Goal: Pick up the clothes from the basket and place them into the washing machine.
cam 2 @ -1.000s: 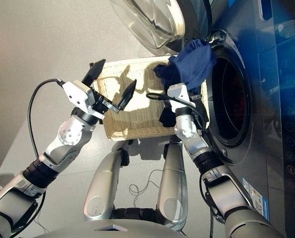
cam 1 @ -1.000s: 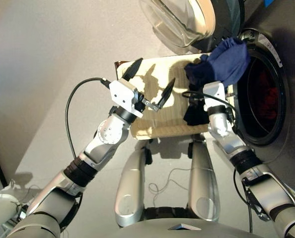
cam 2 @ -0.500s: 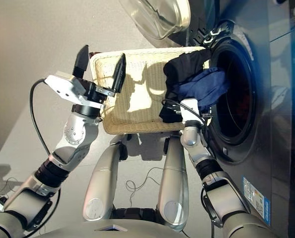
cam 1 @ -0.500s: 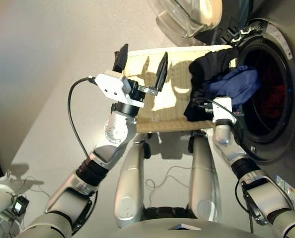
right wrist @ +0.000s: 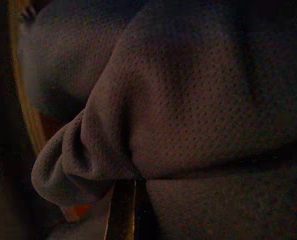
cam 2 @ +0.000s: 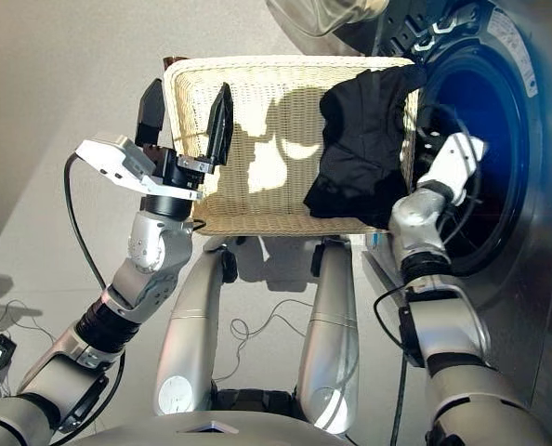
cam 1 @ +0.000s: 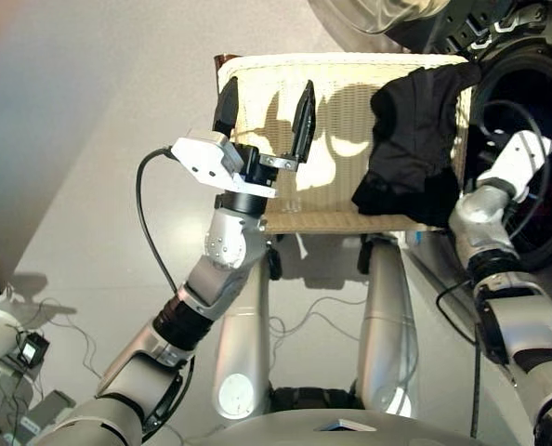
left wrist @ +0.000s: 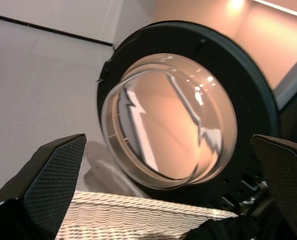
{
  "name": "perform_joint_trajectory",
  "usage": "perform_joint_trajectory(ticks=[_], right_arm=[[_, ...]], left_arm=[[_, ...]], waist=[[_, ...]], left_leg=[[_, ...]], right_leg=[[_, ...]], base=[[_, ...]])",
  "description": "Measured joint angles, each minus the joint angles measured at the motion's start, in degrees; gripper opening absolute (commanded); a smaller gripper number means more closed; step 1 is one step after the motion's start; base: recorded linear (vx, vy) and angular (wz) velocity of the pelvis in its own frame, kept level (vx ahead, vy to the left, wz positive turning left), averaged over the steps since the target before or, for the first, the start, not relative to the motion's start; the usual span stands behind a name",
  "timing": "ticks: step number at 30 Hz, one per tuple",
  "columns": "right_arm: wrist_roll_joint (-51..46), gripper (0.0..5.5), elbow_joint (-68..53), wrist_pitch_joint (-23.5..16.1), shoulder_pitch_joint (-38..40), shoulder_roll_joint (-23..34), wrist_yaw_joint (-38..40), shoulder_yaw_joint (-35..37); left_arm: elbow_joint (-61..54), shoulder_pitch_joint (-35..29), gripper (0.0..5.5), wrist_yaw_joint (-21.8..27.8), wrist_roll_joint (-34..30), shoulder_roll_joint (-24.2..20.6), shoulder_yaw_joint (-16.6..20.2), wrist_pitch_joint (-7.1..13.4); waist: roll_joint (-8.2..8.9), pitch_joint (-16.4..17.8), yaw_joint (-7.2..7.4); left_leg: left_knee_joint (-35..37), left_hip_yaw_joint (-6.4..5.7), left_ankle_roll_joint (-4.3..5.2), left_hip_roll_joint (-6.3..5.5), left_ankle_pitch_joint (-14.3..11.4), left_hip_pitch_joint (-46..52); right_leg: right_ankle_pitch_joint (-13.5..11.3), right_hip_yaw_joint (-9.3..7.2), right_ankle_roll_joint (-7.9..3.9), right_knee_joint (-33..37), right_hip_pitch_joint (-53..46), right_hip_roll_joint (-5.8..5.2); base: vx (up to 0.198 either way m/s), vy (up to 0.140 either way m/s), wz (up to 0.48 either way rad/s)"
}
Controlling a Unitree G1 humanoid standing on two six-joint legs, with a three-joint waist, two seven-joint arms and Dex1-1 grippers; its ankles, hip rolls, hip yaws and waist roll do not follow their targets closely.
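Observation:
The cream wicker basket (cam 1: 257,79) stands in front of the washing machine (cam 1: 545,56), whose porthole is open. A black garment (cam 1: 414,139) hangs over the basket's right side, next to the porthole. My left gripper (cam 1: 265,113) is open and holds nothing, its fingers pointing up over the basket's left part. My right gripper reaches into the drum, where its fingers are hidden from the head views. Dark mesh cloth (right wrist: 188,100) fills the right wrist view, with the closed fingers showing at the bottom. No navy garment shows in the head views.
The machine's open glass door (left wrist: 168,120) stands beyond the basket's far rim. Loose cables (cam 1: 299,325) lie on the grey floor, and a small device (cam 1: 25,348) sits at the far left.
My right arm has carried the navy garment from above the basket into the drum, out of the head views. The black garment stayed on the basket. The camera has tilted.

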State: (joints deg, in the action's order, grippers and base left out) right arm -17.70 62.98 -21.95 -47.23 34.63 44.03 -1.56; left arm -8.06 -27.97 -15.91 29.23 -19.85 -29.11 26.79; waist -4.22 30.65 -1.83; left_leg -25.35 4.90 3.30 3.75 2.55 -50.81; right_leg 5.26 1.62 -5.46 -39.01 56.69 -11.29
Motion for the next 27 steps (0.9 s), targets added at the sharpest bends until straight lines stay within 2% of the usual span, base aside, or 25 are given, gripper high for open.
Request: perform_joint_trajectory(ticks=[5,13,15,16,17,21,27], right_arm=[[-4.6,0.0,1.8,0.0,-1.3,5.2,0.0,1.8],[-14.0,0.0,4.4,-1.2,-4.5,6.2,0.4,6.3],[-16.4,0.0,4.5,-1.5,-5.0,6.2,0.5,6.8],[-17.0,3.62,4.5,-1.8,-5.1,6.4,0.5,6.8],[-17.1,5.5,4.5,-2.2,-5.2,6.5,0.5,6.8],[-18.7,5.5,4.9,-2.4,-5.8,6.7,0.5,6.8],[-18.8,5.5,4.9,-2.5,-5.9,6.7,0.0,6.8]], left_arm=[[-0.6,-0.1,5.5,-0.1,0.0,-1.8,0.2,-0.2],[-1.6,-0.5,5.5,-0.7,-0.1,-3.5,0.2,-1.0],[-1.6,-0.7,5.5,-1.0,0.0,-3.5,0.3,-1.0],[-1.6,-0.8,5.5,-1.2,0.0,-3.5,0.3,-1.0],[-1.6,-0.8,5.5,-1.4,0.0,-3.5,0.3,-1.0],[-1.7,-1.4,5.5,-1.5,0.0,-3.5,0.7,-1.0],[-1.8,-1.4,5.5,-2.1,0.0,-3.5,1.4,-1.0]], waist=[[-0.07,0.0,-0.07],[-0.06,0.0,-0.04],[-0.06,0.0,0.04],[-0.06,0.0,0.04],[-0.06,0.0,0.04],[-0.05,0.0,0.09],[-0.04,0.0,0.08]], left_leg=[[-0.8,-0.01,-0.05,-0.01,-0.1,-1.9],[-1.2,0.22,-0.4,-0.04,-0.3,-3.2],[-2.0,0.46,-0.36,0.03,-0.7,-3.3],[-2.2,0.63,-0.62,0.01,-1.0,-3.3],[-2.5,0.8,-0.76,0.02,-1.2,-3.4],[-3.2,1.38,-1.0,-0.02,-1.6,-3.4],[-3.7,1.39,-1.07,0.0,-1.8,-3.5]], right_leg=[[-0.1,0.07,0.15,-0.3,1.6,-0.1],[-0.3,0.31,0.23,-0.3,2.9,-0.09],[-0.3,0.56,-0.14,-0.4,2.9,-0.03],[-0.2,0.64,-0.08,-0.5,2.9,-0.03],[-0.3,0.85,-0.27,-0.5,2.9,-0.02],[-0.3,1.49,-0.61,-0.6,2.9,-0.02],[-0.3,1.6,-0.52,-0.8,2.9,-0.05]], base=[[0.0,0.0,0.0],[0.0,0.0,0.0],[0.0,0.0,0.0],[0.0,0.0,0.0],[0.0,0.0,0.0],[0.0,0.0,0.0],[0.0,0.0,0.0]])
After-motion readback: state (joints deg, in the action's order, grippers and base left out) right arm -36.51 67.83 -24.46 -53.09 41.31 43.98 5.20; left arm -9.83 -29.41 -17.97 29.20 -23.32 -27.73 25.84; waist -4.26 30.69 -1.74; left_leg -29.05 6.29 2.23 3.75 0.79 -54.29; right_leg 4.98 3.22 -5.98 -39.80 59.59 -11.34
